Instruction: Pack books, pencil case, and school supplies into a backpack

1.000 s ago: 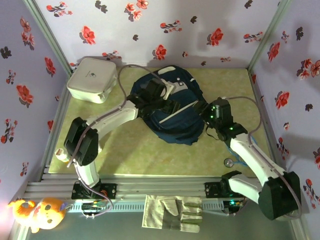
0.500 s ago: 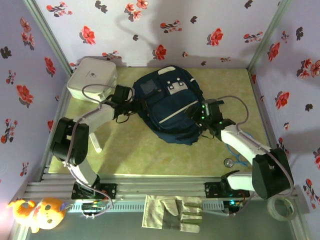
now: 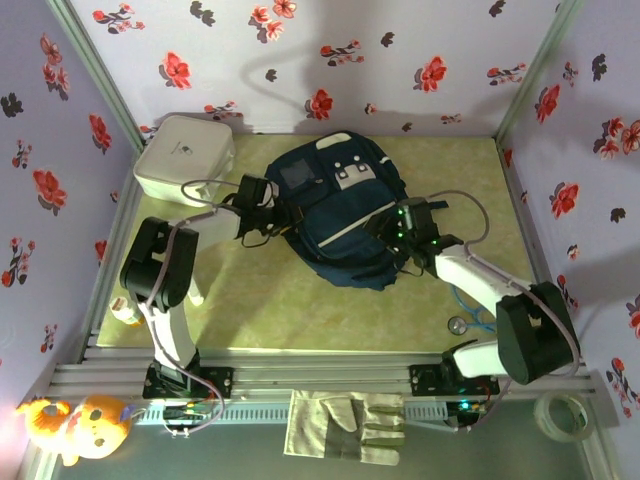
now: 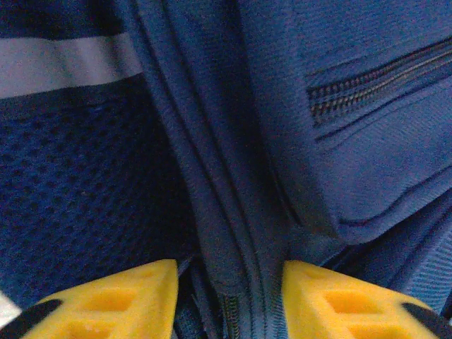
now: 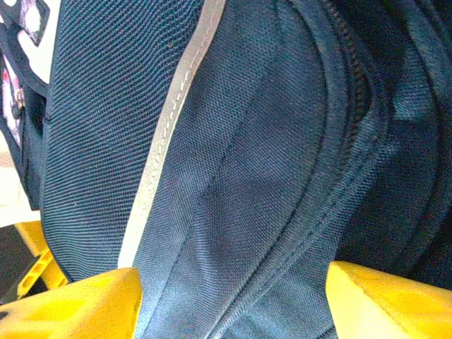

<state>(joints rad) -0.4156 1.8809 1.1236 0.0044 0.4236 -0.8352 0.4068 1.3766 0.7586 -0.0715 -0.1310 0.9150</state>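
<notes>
The left gripper [image 4: 229, 307] is sitting at the left side of the backpack [image 3: 335, 215], the side facing the left edge of the bench [image 3: 300, 310]. Its yellow fingers [image 4: 113, 300] are standing partly apart, one on each side of a bumpy zipper seam [image 4: 226, 233] in the blue cloth. The right finger is touching the cloth, but I cannot tell if the gripper is really squeezing the seam. The right gripper [image 5: 233, 304] is pressing in at the right side of the backpack. Its fingers [image 5: 385, 296] are spread wide over the dark blue cloth, with a pale stripe [image 5: 173, 120] running up from between them. The backpack is lying flat in the middle of the bench, closer to the back edge, with its grey patches facing up. A white box [image 3: 183, 158] is sitting in the back left corner of the bench, just beside the backpack.
</notes>
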